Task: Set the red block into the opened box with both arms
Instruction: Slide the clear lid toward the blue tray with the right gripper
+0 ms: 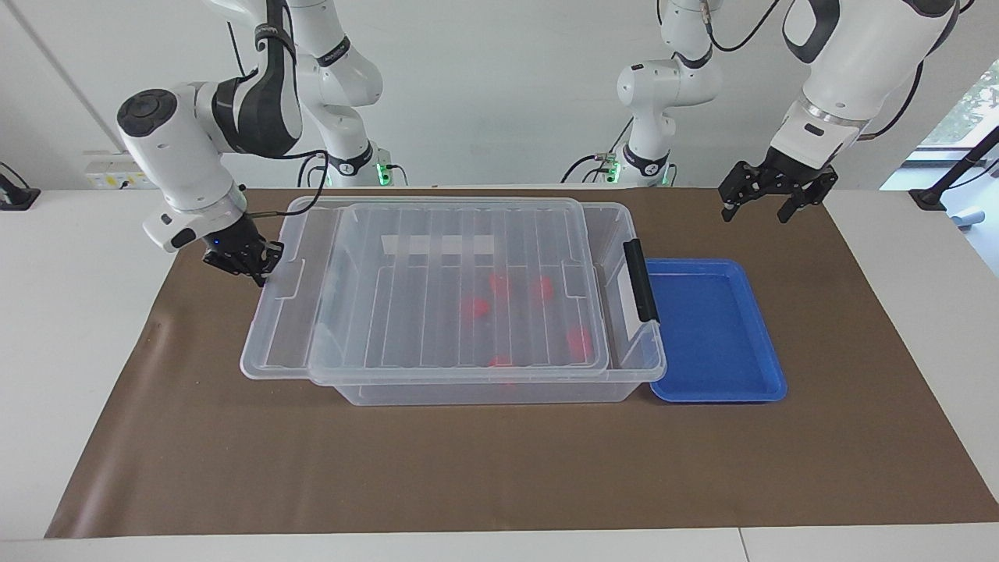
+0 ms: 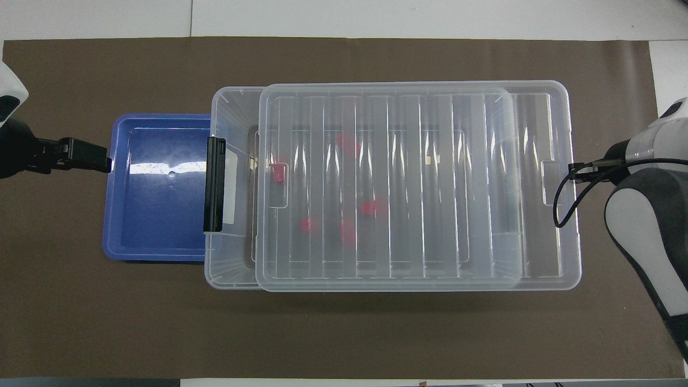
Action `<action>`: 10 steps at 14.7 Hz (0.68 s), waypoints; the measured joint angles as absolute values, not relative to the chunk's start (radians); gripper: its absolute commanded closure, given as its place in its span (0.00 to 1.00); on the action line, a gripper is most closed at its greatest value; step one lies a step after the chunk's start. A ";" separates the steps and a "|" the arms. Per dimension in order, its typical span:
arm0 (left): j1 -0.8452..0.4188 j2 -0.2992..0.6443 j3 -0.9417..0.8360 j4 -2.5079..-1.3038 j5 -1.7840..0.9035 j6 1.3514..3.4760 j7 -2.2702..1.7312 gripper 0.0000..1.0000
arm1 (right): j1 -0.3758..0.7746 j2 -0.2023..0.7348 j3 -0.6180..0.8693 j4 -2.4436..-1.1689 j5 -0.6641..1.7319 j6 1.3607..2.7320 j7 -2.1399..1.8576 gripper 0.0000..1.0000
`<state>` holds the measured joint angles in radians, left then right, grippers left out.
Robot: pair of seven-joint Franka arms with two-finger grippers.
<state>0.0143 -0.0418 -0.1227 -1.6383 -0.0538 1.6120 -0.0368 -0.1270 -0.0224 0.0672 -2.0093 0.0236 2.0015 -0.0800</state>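
A white worktop (image 1: 78, 312) fills the frame, covered across its middle by a brown mat (image 1: 468, 468). A plain white wall (image 1: 499, 94) rises along the top. At the upper right edge, a window (image 1: 975, 101) shows daylight and green foliage.
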 measured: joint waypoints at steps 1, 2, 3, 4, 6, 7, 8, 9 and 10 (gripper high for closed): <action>0.001 -0.042 -0.093 -1.635 -0.054 1.609 -0.027 0.00 | -0.119 -0.024 0.068 -2.013 0.024 2.002 -0.070 1.00; -0.016 -0.041 -0.055 -1.627 -0.054 1.601 -0.010 0.00 | -0.113 -0.026 0.068 -2.016 0.024 2.002 -0.063 1.00; -0.024 -0.041 -0.025 -1.615 -0.054 1.590 0.013 0.00 | -0.110 -0.029 0.068 -2.019 0.024 2.002 -0.061 1.00; -0.026 -0.041 -0.007 -1.601 -0.054 1.575 0.038 0.00 | -0.109 -0.030 0.068 -2.020 0.024 2.002 -0.061 1.00; -0.027 -0.041 0.017 -1.584 -0.054 1.554 0.070 0.00 | -0.108 -0.031 0.068 -2.023 0.024 2.002 -0.059 1.00; -0.027 -0.041 0.023 -1.581 -0.054 1.545 0.080 0.00 | -0.103 -0.032 0.068 -2.023 0.024 2.002 -0.048 1.00; -0.027 -0.041 0.026 -1.580 -0.054 1.536 0.085 0.00 | -0.097 -0.032 0.067 -2.023 0.024 2.002 -0.034 1.00; -0.027 -0.040 0.027 -1.579 -0.054 1.531 0.087 0.00 | -0.088 -0.032 0.067 -2.023 0.024 2.002 -0.018 1.00; -0.028 -0.039 0.027 -1.579 -0.054 1.528 0.087 0.00 | -0.076 -0.032 0.068 -2.024 0.024 2.002 -0.001 1.00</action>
<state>-0.0280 -0.0387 0.0266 -1.5793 -0.0537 1.5276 0.0874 -0.0758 -0.0324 0.0678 -2.0236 0.0238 2.0017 -0.0015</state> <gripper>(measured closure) 0.000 0.991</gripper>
